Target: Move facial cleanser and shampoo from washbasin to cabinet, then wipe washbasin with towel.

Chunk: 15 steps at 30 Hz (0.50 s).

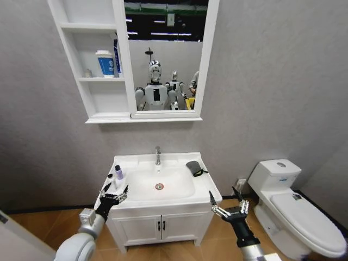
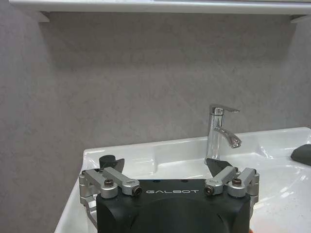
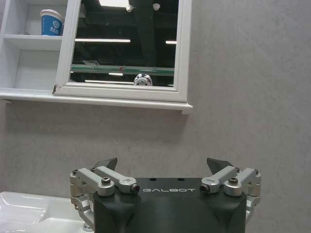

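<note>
The left hand (image 1: pixel 113 192) hung open and empty at the washbasin's (image 1: pixel 130 161) left front edge, just short of a small bottle (image 1: pixel 118 172) standing there. The tap (image 2: pixel 217 130) stood ahead of its fingers, the dark towel (image 1: pixel 194 168) lay on the right rim. The right hand (image 1: pixel 229 204) hovered open beside the vanity. Above, the cabinet (image 1: pixel 103 116) held a blue-and-white cup (image 1: pixel 105 63).

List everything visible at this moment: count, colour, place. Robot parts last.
washbasin: one, white, on the vanity
tap: one, chrome, at the basin's back
bottles: two small, left basin ledge
towel: one, dark, right basin ledge
cabinet: one, white, on the wall beside the mirror
cup: one, blue-white, middle shelf
toilet: one, white, right of the vanity
left pincer: open, by the bottles
right pincer: open, off the basin's right front corner
</note>
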### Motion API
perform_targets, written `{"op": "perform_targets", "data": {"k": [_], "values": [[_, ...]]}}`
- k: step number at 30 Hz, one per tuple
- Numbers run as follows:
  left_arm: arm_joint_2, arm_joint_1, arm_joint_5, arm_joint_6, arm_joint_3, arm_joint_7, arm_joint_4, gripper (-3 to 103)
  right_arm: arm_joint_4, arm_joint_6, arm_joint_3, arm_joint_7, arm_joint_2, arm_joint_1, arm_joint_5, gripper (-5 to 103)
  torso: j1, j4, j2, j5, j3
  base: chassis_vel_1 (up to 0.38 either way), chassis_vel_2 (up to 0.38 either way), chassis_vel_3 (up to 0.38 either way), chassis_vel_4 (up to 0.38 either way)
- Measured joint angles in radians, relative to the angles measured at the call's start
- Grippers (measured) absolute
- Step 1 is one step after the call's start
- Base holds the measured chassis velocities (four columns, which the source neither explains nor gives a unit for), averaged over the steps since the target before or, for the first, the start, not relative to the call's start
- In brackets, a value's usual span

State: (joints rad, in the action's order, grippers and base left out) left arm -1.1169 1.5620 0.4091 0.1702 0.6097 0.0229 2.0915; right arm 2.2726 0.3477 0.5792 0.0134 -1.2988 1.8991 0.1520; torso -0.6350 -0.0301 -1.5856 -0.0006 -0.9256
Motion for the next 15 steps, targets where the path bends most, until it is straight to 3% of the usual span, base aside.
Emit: {"op": "perform_targets", "data": {"k": [15], "values": [[-0.005,-0.073,0.006,0.0,-0.073,0.057,-0.135,96,-0.113,0.01,-0.059,0.007,0.005,-0.09,-0.042,100,0.003,-0.0003,-0.001,-0.0001,0.001,0.019,-0.004,-0.03,0.023]]}}
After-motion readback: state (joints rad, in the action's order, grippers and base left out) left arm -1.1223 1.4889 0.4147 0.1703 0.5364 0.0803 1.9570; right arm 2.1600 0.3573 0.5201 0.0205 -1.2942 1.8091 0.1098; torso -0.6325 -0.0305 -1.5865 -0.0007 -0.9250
